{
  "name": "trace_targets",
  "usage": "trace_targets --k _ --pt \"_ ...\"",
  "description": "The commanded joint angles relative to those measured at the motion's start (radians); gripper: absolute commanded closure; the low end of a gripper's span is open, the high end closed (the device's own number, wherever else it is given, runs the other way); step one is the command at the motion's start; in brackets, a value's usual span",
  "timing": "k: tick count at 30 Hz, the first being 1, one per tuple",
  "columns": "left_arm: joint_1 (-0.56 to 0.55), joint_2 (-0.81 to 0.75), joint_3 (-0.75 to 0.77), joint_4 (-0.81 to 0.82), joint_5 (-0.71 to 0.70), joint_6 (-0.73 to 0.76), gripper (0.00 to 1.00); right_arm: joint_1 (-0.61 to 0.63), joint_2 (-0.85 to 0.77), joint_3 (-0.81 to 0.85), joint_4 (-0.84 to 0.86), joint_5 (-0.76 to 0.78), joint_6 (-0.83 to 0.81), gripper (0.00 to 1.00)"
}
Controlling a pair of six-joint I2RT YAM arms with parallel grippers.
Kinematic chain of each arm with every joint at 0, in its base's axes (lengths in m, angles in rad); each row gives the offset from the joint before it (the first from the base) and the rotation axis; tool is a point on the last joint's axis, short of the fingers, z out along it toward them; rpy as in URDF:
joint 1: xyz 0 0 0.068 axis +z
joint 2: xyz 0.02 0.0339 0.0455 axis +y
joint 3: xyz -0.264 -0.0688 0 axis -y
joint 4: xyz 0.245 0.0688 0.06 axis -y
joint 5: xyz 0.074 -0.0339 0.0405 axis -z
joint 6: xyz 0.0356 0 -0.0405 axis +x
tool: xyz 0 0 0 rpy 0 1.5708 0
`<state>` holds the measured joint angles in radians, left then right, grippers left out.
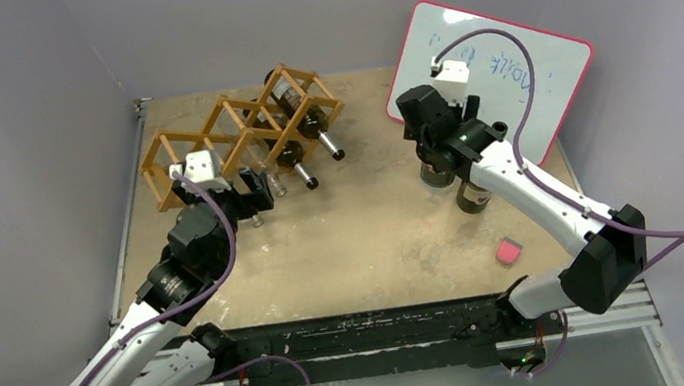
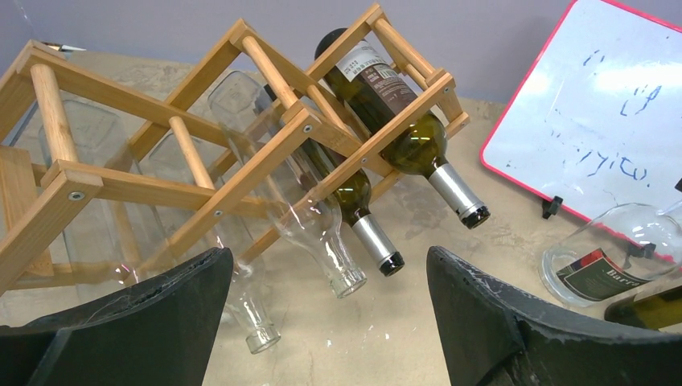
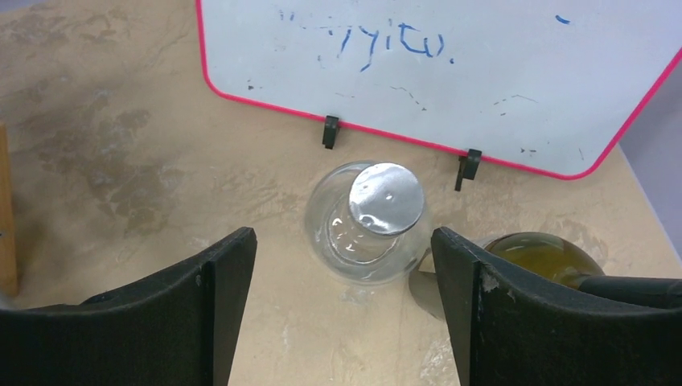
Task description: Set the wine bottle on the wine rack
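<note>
The wooden wine rack point(image 1: 156, 158) stands at the back left and fills the left wrist view point(image 2: 121, 96). Two dark bottles point(image 2: 394, 104) and three clear bottles point(image 2: 310, 225) lie in its cells, necks toward me. My left gripper point(image 1: 257, 190) point(image 2: 330, 322) hangs open and empty just in front of those necks. A clear wine bottle point(image 3: 370, 229) with a silver cap stands upright near the whiteboard. My right gripper point(image 1: 434, 155) point(image 3: 342, 314) is open above it, holding nothing. A green wine bottle point(image 3: 547, 257) point(image 1: 472, 197) stands right beside it.
A red-rimmed whiteboard point(image 1: 502, 69) point(image 3: 434, 72) leans at the back right, close behind the upright bottles. A small pink object point(image 1: 507, 252) lies near the front right. The table's front edge meets the black rail point(image 1: 387, 328) that carries the arm bases.
</note>
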<state>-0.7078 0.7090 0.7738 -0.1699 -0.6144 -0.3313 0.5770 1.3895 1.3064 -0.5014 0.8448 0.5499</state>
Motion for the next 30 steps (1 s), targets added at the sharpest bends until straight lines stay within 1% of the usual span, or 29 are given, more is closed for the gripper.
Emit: trace_targets --k 1,3,6,11,12,17,19,20,22,25,26,28,30 --pt "-0.003 -0.002 -0.001 0.051 -0.014 -0.004 0.11 -0.048 0.007 0.031 -0.003 0.021 0.007 0.23" --pt "-0.004 -0.001 -0.002 0.053 -0.017 -0.005 0.11 -0.061 0.017 0.035 0.001 0.038 0.006 0.31" --pt "-0.004 0.007 0.001 0.050 -0.017 -0.004 0.11 -0.082 0.025 0.024 0.042 0.033 -0.019 0.38" --pt "-0.004 0.008 0.000 0.043 -0.022 -0.004 0.11 -0.133 0.036 -0.008 0.134 -0.062 -0.077 0.43" --pt "-0.003 0.008 0.000 0.042 -0.024 -0.003 0.11 -0.140 0.040 -0.010 0.144 -0.078 -0.086 0.45" --pt "-0.003 0.010 0.001 0.035 -0.031 -0.002 0.11 -0.146 0.059 0.014 0.146 -0.179 -0.131 0.69" --pt "-0.004 0.011 0.002 0.032 -0.036 -0.002 0.11 -0.146 0.047 0.015 0.142 -0.228 -0.143 0.73" --pt "-0.004 0.012 0.002 0.030 -0.037 -0.003 0.11 -0.146 0.037 0.012 0.142 -0.252 -0.147 0.73" --pt "-0.004 0.013 0.003 0.029 -0.040 -0.003 0.11 -0.146 0.021 0.001 0.140 -0.297 -0.154 0.68" --pt "-0.004 0.018 0.001 0.030 -0.044 -0.003 0.11 -0.146 0.012 -0.011 0.127 -0.331 -0.161 0.54" --pt "-0.004 0.020 0.003 0.030 -0.044 -0.003 0.11 -0.146 0.014 -0.008 0.109 -0.328 -0.151 0.51" --pt "-0.003 0.024 0.005 0.029 -0.044 -0.003 0.11 -0.146 0.021 -0.008 0.090 -0.319 -0.142 0.47" --pt "-0.003 0.025 0.005 0.028 -0.044 -0.003 0.11 -0.146 0.027 -0.010 0.086 -0.316 -0.141 0.45"
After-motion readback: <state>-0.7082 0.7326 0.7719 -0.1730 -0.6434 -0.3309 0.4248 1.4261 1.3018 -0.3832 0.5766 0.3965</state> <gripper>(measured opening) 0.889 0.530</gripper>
